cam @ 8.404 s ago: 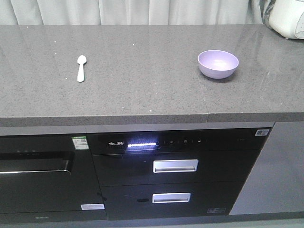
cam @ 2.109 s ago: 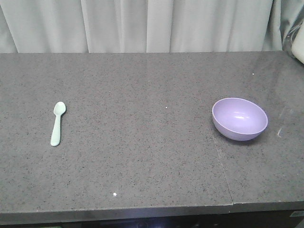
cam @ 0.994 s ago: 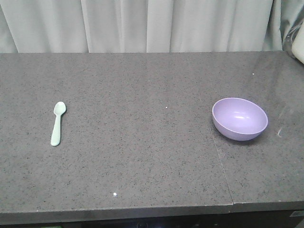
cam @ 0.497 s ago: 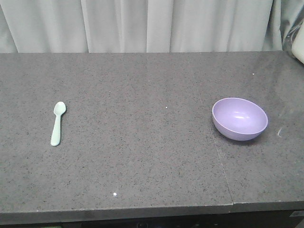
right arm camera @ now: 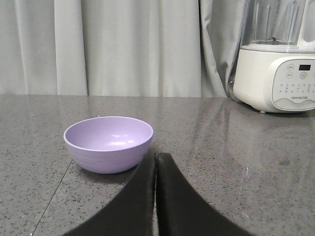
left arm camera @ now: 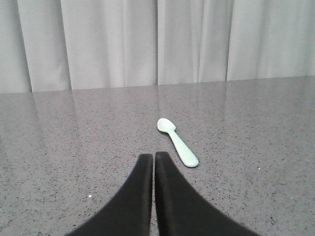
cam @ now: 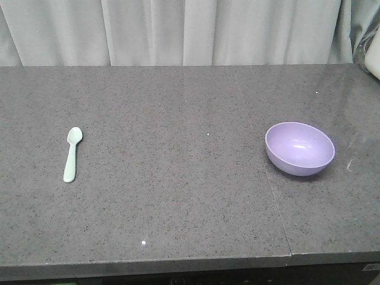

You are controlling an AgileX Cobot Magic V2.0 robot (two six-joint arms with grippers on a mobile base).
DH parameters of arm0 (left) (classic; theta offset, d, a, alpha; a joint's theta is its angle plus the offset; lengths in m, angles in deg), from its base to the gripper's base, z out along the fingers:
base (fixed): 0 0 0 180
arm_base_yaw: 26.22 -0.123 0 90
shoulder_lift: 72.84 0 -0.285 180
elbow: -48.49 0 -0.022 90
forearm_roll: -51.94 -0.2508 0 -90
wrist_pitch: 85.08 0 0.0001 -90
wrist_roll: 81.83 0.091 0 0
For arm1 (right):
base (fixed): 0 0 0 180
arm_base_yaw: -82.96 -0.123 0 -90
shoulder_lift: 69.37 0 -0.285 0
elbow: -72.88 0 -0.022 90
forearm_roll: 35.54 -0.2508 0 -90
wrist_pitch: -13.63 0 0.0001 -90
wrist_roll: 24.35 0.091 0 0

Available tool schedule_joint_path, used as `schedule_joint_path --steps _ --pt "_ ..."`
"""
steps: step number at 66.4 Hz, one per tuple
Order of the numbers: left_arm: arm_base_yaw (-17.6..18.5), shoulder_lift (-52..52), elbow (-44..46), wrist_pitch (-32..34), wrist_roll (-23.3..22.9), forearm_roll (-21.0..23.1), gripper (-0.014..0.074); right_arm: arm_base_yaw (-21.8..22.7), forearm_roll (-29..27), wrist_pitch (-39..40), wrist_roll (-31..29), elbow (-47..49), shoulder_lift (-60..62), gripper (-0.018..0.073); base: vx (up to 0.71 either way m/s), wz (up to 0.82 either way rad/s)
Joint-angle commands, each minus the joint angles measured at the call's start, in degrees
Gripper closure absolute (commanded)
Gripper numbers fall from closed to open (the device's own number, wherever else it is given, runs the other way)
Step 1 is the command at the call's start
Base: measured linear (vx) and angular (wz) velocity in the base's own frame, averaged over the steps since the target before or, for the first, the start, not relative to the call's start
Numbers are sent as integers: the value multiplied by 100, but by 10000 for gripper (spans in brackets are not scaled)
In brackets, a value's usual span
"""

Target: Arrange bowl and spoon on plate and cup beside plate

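Nothing is arranged yet, by the look of it. The lavender bowl [cam: 300, 148] sits upright and empty on the grey stone surface [cam: 178, 107]. The mint-green spoon [cam: 72, 155] lies flat, well apart from the bowl on its left. No plate or cup appears in any view. The right pincer [right arm camera: 156, 155] waits just short of the bowl, tips pressed together and holding nothing. The left pincer [left arm camera: 153, 155], far to the bowl's left, is likewise shut and empty. The next move probably needs the right pincer to spread its jaws and take the bowl's rim.
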Motion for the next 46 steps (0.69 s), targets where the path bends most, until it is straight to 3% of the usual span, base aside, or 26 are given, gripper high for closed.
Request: schedule_joint_path --steps 1,46 --pt "2 55 -173 392 -62 39 602 30 41 405 -19 -80 63 561 0 0" --pt "2 55 -173 392 -62 39 602 30 41 405 -19 -80 63 561 0 0"
